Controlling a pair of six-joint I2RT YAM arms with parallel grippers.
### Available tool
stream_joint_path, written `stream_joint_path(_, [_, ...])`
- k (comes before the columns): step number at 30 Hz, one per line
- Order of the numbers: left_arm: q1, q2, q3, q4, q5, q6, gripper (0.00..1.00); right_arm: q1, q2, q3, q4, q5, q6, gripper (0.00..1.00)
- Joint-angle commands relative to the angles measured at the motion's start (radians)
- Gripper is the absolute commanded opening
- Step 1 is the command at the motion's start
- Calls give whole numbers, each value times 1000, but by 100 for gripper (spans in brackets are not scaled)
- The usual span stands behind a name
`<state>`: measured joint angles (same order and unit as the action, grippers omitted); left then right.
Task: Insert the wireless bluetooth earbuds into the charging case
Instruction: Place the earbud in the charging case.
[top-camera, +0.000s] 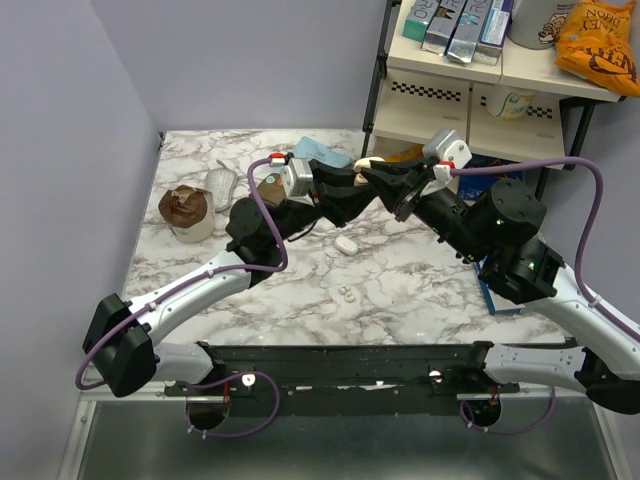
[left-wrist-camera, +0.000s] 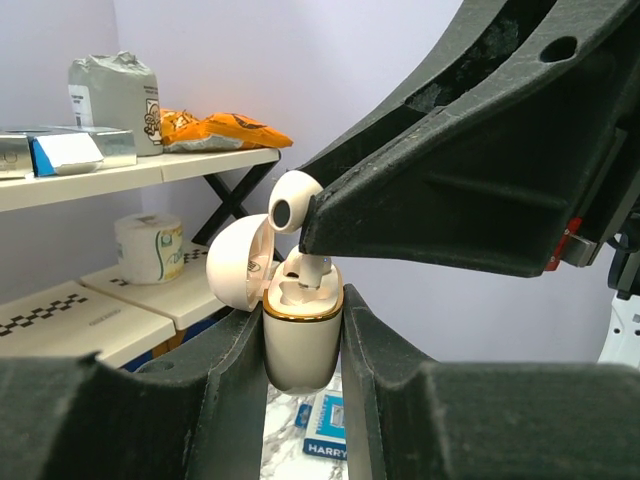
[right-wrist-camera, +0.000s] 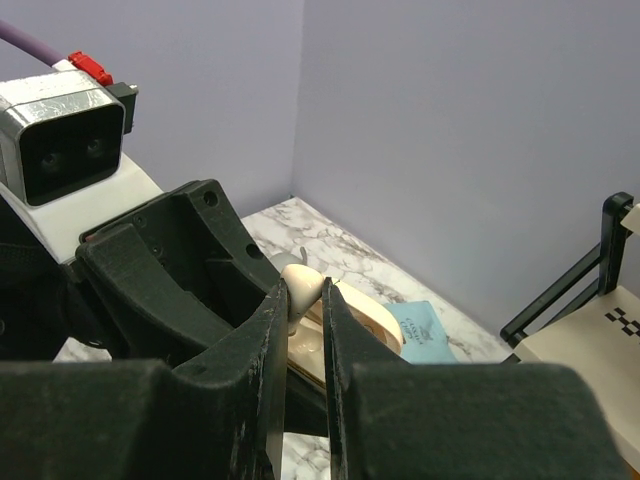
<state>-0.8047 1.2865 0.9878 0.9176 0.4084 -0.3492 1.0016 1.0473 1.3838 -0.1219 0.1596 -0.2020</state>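
**First earbud going into the held-up case**

The left gripper (left-wrist-camera: 303, 325) is clenched around the body of the charging case (left-wrist-camera: 300, 350) and holds it upright in the air above the marble table (top-camera: 420, 290). The lid is swung open to one side. The right gripper (right-wrist-camera: 303, 310) pinches one earbud (left-wrist-camera: 293, 205) between its fingertips directly over the case mouth. The bud's stem points down into a socket while its rounded head stands clear above the gold rim. It looks partly entered but not seated, and it leans a little toward the lid.

The step in hand is therefore the insertion of this first bud. The next move calls for a short, straight push down along the stem's line while the left claw keeps the case steady. The right claw should let go only once the head sits flush. A skewed push could jam the stem against the socket wall or tip the case in its grip.

On the table below lies a tiny white piece (top-camera: 345, 293), probably the second earbud, though it is too small to be sure. A plain white oval object (top-camera: 347, 244) lies near it and is not part of the job
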Motion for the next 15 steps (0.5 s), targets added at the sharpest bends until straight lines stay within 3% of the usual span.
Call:
stream_joint_path(1, [7, 8, 31, 3, -6, -17, 0, 5, 7, 0, -16, -11, -2, 1])
stream_joint_path(15, [10, -1, 25, 17, 3, -25, 0, 6, 19, -9, -13, 9, -5, 1])
